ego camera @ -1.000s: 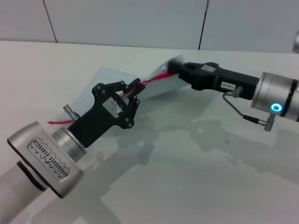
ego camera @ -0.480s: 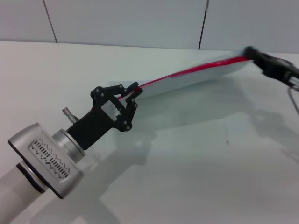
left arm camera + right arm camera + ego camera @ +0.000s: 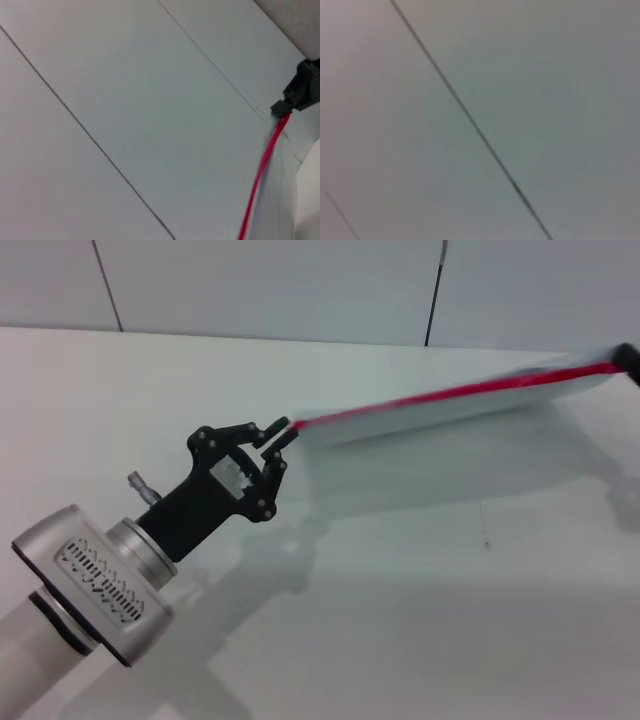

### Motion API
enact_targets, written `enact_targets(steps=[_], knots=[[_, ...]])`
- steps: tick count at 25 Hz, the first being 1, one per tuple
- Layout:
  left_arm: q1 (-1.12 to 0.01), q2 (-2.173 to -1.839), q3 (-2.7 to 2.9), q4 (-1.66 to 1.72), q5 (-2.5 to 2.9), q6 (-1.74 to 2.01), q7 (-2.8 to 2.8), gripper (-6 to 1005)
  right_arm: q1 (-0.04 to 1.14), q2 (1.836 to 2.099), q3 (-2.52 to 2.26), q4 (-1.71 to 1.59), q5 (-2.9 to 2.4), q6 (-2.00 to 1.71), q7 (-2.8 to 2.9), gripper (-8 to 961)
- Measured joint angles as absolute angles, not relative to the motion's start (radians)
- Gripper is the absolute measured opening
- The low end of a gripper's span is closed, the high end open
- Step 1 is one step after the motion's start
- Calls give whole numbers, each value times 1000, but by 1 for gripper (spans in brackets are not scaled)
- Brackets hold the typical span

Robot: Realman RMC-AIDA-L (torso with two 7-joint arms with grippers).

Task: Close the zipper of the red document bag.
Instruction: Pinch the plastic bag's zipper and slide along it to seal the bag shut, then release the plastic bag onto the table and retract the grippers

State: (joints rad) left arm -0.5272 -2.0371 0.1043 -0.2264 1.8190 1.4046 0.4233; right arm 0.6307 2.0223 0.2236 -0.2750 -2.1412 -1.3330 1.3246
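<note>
Red along its upper edge, the zipper (image 3: 450,395) runs taut between both grippers, with the red document bag (image 3: 440,418) lifted off the white table (image 3: 420,590) toward its far right side. Left gripper (image 3: 279,433) pinches the bag's near end. Right gripper (image 3: 628,358), probably clamped on the far end, is mostly out of frame.

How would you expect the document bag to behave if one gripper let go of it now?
Probably floppy: the bag hangs as a thin sheet stretched between the left gripper and the right gripper, so the freed end would likely droop to the table. It looks light, casting only a faint shadow. Its smooth plastic may slip.
</note>
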Motion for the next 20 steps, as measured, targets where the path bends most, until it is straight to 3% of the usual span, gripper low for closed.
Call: enact_targets(steps=[10, 12, 13, 18, 20], knots=[[-523, -2038, 103, -230, 1754, 1404, 423, 75, 607, 2025, 234, -273, -2097, -1362, 1223, 46], [-523, -2039, 103, -231, 1749, 1404, 423, 195, 597, 2028, 237, -258, -2072, -1406, 1136, 47], [-523, -2039, 103, -231, 1742, 1404, 423, 255, 590, 2029, 238, -246, -2053, -1430, 1084, 84], [-520, -2039, 103, -232, 1698, 1413, 421, 329, 549, 2031, 255, -145, -1986, -1524, 822, 267], [-518, -2039, 103, -233, 1673, 1418, 416, 346, 532, 2033, 267, -107, -1975, -1550, 717, 423]])
